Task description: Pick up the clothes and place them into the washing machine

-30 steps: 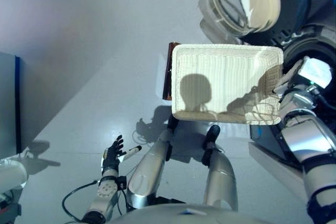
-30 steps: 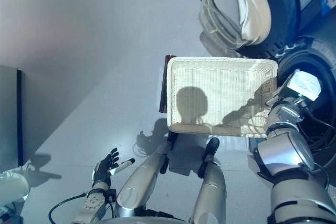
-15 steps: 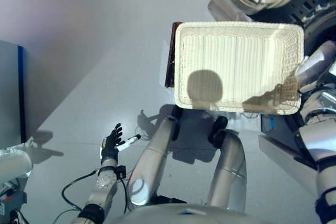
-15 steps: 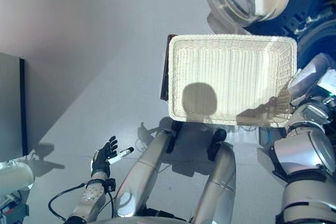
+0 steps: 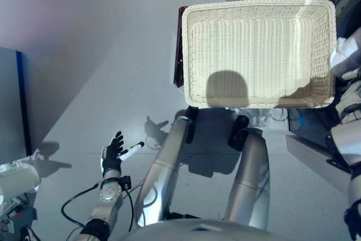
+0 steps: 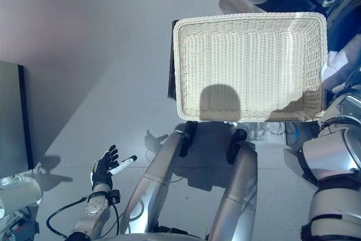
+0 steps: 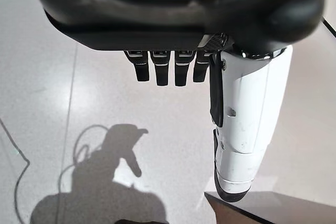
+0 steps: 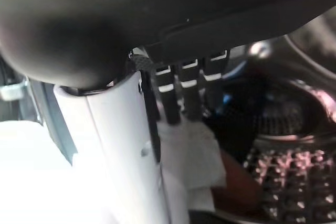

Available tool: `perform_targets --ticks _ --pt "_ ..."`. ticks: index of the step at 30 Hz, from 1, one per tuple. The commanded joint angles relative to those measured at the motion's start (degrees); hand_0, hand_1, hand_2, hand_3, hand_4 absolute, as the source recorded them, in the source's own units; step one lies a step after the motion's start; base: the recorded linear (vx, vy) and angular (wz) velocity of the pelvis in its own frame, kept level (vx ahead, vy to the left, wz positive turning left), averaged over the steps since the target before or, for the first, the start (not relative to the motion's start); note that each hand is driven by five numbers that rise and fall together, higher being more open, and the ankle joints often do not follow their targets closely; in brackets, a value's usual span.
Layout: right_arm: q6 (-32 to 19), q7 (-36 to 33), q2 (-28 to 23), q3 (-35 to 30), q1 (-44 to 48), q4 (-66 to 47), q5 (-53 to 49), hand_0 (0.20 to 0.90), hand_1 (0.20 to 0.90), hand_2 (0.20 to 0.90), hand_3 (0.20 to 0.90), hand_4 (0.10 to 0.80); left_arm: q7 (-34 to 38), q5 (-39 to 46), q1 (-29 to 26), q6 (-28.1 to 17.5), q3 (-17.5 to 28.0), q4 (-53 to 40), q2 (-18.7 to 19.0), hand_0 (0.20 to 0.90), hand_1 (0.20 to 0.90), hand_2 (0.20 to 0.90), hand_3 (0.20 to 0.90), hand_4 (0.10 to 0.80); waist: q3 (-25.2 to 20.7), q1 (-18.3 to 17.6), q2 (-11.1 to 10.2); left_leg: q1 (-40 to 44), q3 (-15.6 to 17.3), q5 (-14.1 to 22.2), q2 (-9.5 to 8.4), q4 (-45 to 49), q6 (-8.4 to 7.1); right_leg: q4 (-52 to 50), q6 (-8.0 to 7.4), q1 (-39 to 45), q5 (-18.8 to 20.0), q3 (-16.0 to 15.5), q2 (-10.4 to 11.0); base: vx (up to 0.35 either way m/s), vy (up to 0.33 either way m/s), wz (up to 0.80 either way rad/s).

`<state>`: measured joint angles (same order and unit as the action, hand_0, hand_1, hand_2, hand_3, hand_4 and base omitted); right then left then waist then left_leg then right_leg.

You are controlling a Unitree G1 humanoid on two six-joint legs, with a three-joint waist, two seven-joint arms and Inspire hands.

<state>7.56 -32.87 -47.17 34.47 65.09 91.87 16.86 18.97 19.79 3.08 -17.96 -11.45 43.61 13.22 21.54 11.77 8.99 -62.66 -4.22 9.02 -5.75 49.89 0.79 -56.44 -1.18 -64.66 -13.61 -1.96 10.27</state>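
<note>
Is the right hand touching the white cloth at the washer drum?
Touching. The right wrist view shows the right hand with its fingers down on the white cloth, no gap between them.

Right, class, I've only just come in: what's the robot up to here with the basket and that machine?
The robot is loading laundry. Its right hand is at a white cloth at the washing machine's drum, with fingers and thumb just starting to close on the cloth. The white wicker basket in front of the robot looks empty. The left hand hangs open and idle over the floor at the robot's left side.
</note>
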Motion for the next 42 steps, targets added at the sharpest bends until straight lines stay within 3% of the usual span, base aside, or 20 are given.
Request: perform_targets --ticks 1,12,13,19,24,25,33,42 --pt "-0.25 -2.95 -4.2 5.23 1.91 -1.23 -2.14 0.2 0.2 0.2 0.2 0.3 3.63 2.67 1.2 -3.63 4.5 2.79 2.62 0.9 0.9 0.9 0.9 0.8 -1.0 -0.01 0.26 1.86 1.42 0.41 -0.47 -2.61 0.36 2.81 4.43 3.43 0.3 0.01 -2.52 0.021 0.001 -0.06" --pt "-2.93 -3.98 0.97 4.69 5.26 -6.96 -7.27 0.2 0.2 0.2 0.2 0.3 3.87 5.77 -0.48 -5.61 5.96 7.2 2.94 0.9 0.9 0.9 0.9 0.8 -1.6 -0.4 -1.82 6.9 1.56 -2.66 -0.5 -10.71 -0.49 10.44 3.46 8.61 3.22 -1.44 -2.73 0.013 0.0 -0.01" --pt "-3.57 -5.19 3.92 1.99 2.42 -11.65 -7.92 0.2 0.2 0.2 0.2 0.3 3.84 5.92 -0.41 -6.42 5.98 6.88 2.76 0.9 0.9 0.9 0.9 0.8 -1.37 -0.78 -2.38 8.97 1.49 -3.0 0.05 -13.16 -0.56 12.73 2.91 10.5 3.9 -1.69 -2.81 0.035 -0.002 -0.02" --pt "-6.32 -6.26 9.39 -4.74 -2.33 -21.67 -11.05 0.2 0.2 0.2 0.2 0.3 4.04 7.11 -2.6 -7.09 5.82 11.88 3.2 0.9 0.9 0.9 0.9 0.8 -0.42 -0.93 -4.0 13.42 0.92 -4.31 0.42 -17.01 -1.03 18.42 2.0 16.24 6.09 -3.14 -2.65 0.013 -0.021 -0.04" --pt "-6.99 -6.64 12.91 -6.0 -2.37 -16.01 -11.64 0.203 0.203 0.203 0.203 0.302 3.76 6.12 -4.83 -6.88 6.04 16.21 4.6 0.9 0.9 0.9 0.9 0.8 -0.02 0.18 -5.16 18.95 -0.07 -6.54 0.66 -22.6 -1.7 25.02 1.33 22.71 8.34 -5.1 -2.31 0.035 -0.061 0.11" --pt "-6.53 -6.64 11.97 -6.28 -2.48 -11.9 -11.51 0.9 0.9 0.9 0.9 0.8 3.69 5.5 -5.41 -6.8 6.07 17.18 4.97 0.9 0.9 0.9 0.9 0.8 0.05 0.63 -5.22 20.41 -0.47 -7.46 0.55 -24.68 -1.85 26.89 1.11 24.4 8.91 -5.58 -2.08 0.019 -0.038 0.25" --pt "-4.42 -5.21 4.63 -8.69 -7.39 0.04 -9.35 0.9 0.9 0.9 0.9 0.8 3.42 -0.08 -3.61 -5.22 4.43 13.36 4.78 0.9 0.9 0.9 0.9 0.8 0.11 3.2 -2.04 21.33 -1.19 -9.83 -0.86 -26.89 -1.91 28.09 1.23 25.97 9.46 -6.51 -0.91 0.0 0.0 0.19" --pt "-2.27 -3.53 -3.13 -10.63 -11.84 2.18 -5.9 0.9 0.9 0.9 0.9 0.8 1.38 -1.79 -0.08 -3.84 3.45 8.31 3.25 0.9 0.9 0.9 0.9 0.8 -0.36 4.28 -0.09 15.31 -0.48 -7.13 -0.27 -18.84 -1.45 21.36 2.61 20.21 6.68 -5.28 -1.54 -0.007 -0.011 -0.03"
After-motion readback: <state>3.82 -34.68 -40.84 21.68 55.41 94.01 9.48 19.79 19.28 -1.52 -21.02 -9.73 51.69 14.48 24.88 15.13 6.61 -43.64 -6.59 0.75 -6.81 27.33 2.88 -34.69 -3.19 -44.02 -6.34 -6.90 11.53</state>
